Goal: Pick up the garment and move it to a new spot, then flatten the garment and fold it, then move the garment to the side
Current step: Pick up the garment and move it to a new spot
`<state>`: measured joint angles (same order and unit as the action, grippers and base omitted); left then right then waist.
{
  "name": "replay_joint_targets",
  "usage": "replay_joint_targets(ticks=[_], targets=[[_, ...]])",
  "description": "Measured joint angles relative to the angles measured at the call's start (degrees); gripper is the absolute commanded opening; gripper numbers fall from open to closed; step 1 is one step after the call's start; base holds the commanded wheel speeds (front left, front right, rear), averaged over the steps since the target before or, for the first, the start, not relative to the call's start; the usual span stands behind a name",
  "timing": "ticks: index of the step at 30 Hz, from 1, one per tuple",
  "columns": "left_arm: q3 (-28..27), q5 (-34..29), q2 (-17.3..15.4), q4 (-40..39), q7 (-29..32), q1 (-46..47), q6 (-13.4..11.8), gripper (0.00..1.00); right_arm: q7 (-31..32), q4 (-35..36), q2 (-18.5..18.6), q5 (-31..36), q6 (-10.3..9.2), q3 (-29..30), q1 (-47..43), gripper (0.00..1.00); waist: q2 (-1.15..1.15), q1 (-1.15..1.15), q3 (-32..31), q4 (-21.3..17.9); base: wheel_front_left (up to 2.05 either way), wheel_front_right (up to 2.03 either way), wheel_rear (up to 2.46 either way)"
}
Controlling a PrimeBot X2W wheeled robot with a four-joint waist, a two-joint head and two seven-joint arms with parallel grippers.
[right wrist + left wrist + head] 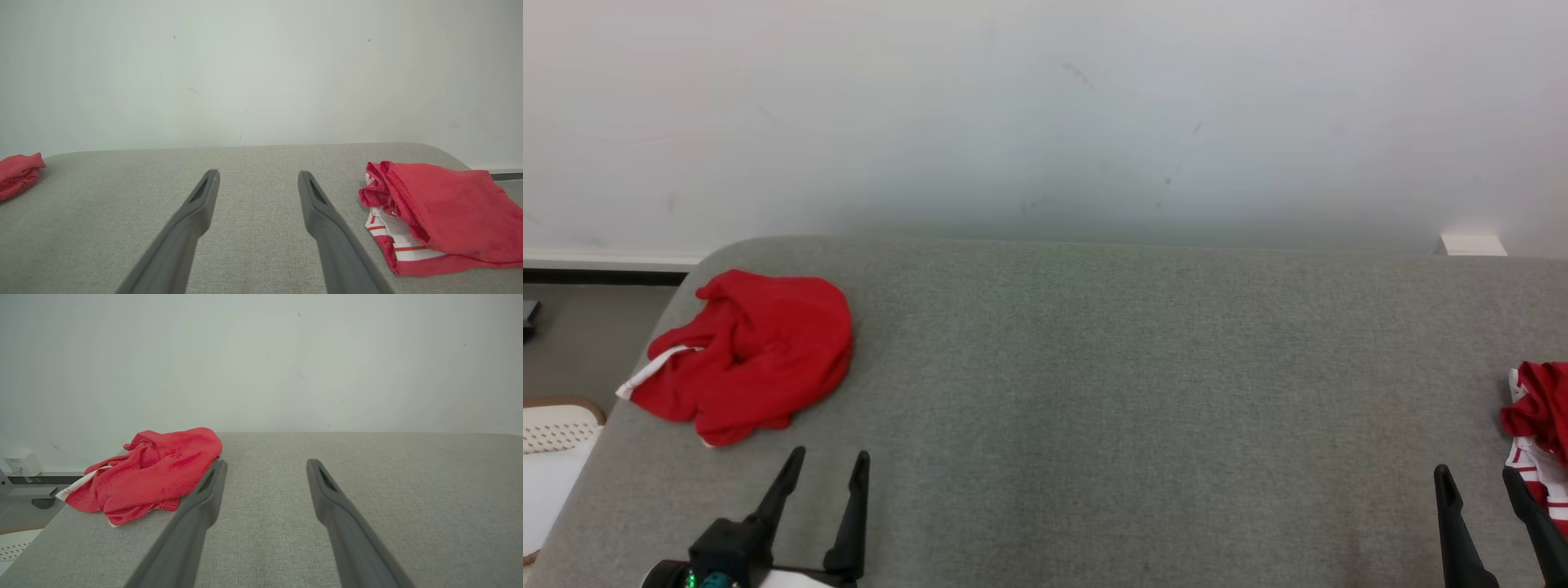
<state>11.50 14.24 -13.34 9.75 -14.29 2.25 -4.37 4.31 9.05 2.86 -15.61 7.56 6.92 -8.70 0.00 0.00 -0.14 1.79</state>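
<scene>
Risk: two red piles on the grey surface (1094, 367), so the wrong one may get grabbed. The crumpled red garment (752, 355) also sits near the left edge, where a shallow pinch on one loose fold could drag it off. Left gripper (831, 454) and right gripper (1476, 471) both gape wide, empty; the crumpled garment lies just ahead-left of the left jaws, not between them, and the striped red-and-white garment (1539, 425) lies just right of the right jaws.

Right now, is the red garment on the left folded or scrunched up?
Scrunched up: the red garment lies in a lumpy, wrinkled heap, not flat or folded.
</scene>
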Motion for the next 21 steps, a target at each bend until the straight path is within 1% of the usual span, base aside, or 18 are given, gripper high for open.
replay_joint_targets(ticks=[4, 8, 21], targets=[[-0.13, 0.10, -0.01, -0.07, -0.19, 1.17, -0.25, 1.00, 0.36, 0.88, 0.02, 1.31, 0.00, -0.05, -0.01, 1.00, 0.00, 0.00, 0.58, 1.57, 0.00, 0.00, 0.00], [-0.26, 0.09, 0.09, -0.01, -0.42, 2.92, -0.32, 1.00, 1.26, 2.61, 0.03, 2.31, 0.00, -0.80, 0.23, 1.00, 0.00, 0.00, 1.32, 4.45, 0.00, 0.00, 0.00], [-3.98, 0.03, 0.45, -0.49, -0.71, 5.16, -0.90, 1.00, 4.79, 7.09, 0.02, 3.77, 0.00, -3.80, 3.16, 1.00, 0.00, 0.00, 3.36, 18.86, 0.00, 0.00, 0.00]])
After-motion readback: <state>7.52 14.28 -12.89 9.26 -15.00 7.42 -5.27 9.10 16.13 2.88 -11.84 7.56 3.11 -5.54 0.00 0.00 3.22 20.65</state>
